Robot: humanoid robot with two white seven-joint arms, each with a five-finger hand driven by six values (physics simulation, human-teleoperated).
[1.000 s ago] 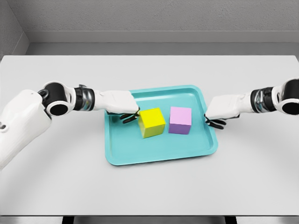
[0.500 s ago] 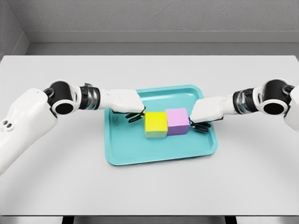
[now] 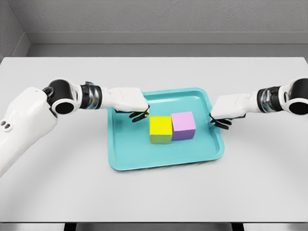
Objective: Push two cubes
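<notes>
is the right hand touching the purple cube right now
No, the right hand sits over the tray's right rim, with bare tray floor between it and the purple cube.

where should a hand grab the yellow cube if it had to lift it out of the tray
Probably from above, pinching the near and far faces of the yellow cube. Its right face sits flush against the purple cube, leaving no finger gap there. The tray rim is low, so a top approach looks clear.

Bright, even overhead light, super clean and sharp render; only soft faint shadows on the worktop [image 3: 154, 192], zero glare or blur.
</notes>
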